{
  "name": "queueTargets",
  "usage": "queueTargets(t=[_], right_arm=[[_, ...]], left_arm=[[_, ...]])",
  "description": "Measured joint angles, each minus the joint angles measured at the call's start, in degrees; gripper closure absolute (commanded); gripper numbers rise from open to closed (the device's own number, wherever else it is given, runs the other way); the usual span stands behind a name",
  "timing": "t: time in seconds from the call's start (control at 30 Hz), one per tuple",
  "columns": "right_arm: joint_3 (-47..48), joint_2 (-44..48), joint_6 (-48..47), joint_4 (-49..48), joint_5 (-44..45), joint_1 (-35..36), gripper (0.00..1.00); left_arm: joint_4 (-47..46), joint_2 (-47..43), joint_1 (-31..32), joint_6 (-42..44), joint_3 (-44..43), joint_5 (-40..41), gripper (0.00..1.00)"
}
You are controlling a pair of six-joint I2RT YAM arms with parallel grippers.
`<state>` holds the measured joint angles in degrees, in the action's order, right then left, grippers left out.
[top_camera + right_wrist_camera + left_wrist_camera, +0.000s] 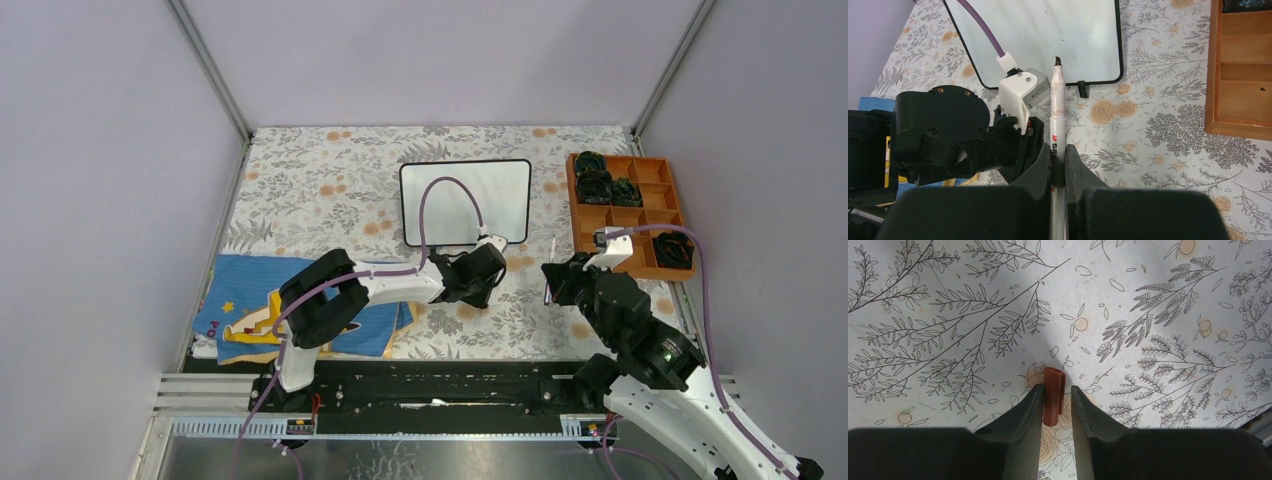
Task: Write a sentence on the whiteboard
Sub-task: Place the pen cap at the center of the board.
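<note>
**Cap's off, board's blank, writing comes later**

Your right pincer [1058,155] is clenched on the uncapped marker [1057,110], with the tip aimed at the whiteboard [1058,30]. The board sits mid-worktop [330,190] toward the far side, nothing written on it yet. Your left pincer [1056,388] is loose around the reddish cap [1053,405], with a gap on one side. Next, I'd guess: leave the cap on the table and pass the marker to your left pincer.

whiteboard [1083,35] top beyond picture edge
</note>
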<state>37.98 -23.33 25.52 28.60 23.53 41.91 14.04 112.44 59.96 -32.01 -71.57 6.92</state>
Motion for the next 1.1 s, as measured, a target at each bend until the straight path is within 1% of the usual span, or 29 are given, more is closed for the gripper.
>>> queueTargets(t=[0.17,0.23,0.53,0.67,0.77,0.9,0.97,1.03,1.1], right_arm=[[-0.02,0.22,0.0,0.52,0.0,0.0,1.0],[-0.02,0.26,0.0,0.72,0.0,0.0,1.0],[-0.02,0.37,0.02,0.98,-0.02,0.0,1.0],[-0.02,0.42,0.04,1.14,-0.09,0.0,1.0],[0.0,0.42,0.04,1.49,-0.22,0.0,1.0],[0.85,0.2,-0.5,1.97,-1.81,-0.02,1.0],[2.12,-0.35,-1.44,1.84,-4.04,0.0,1.0],[3.69,-1.22,-2.67,1.29,-7.48,0.0,1.0],[5.64,-2.64,-4.04,0.39,-12.13,0.0,1.0]], left_arm=[[-0.07,0.0,0.07,-0.02,0.0,0.0,0.63],[-0.09,0.0,0.07,-0.04,0.0,0.0,0.61],[0.52,-1.05,0.11,-0.63,0.02,0.96,0.41],[1.86,-4.07,0.11,-0.85,0.02,2.08,0.36],[2.73,-8.72,0.11,-1.07,0.02,2.99,0.35],[3.1,-17.51,0.11,-1.64,0.17,4.9,0.34],[2.45,-23.65,0.11,-1.75,1.31,6.14,0.32],[0.33,-31.17,0.11,-1.31,4.17,7.02,0.26],[-4.44,-40.46,0.11,0.07,9.22,7.26,0.23]])
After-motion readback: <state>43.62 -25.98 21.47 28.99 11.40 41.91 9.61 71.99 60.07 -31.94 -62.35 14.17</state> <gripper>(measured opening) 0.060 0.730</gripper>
